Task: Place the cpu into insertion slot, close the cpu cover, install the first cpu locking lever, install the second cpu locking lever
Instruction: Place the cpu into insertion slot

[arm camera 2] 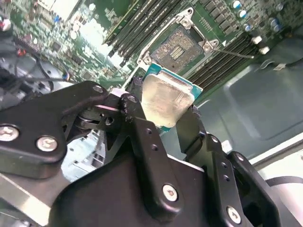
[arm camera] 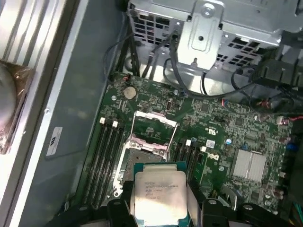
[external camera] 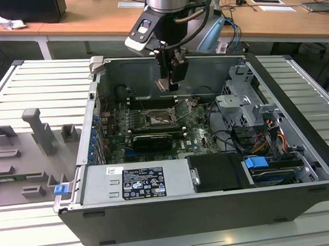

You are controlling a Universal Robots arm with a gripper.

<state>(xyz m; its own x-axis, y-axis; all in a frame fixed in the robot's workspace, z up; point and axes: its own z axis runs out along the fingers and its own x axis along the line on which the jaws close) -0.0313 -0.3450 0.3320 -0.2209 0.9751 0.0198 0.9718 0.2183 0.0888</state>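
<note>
Gripper (arm camera 2: 162,108) clamps the cpu (arm camera: 160,196) above the insertion slot (arm camera: 142,160); we fear its seemingly tilted hold could land it askew.

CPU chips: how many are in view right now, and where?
1. The cpu is clamped in the gripper, held clear of the insertion slot, which lies empty.

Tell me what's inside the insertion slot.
Nothing: the insertion slot shows its bare contact grid. The cpu, clamped in the gripper, hides part of it in the first wrist view.
</note>
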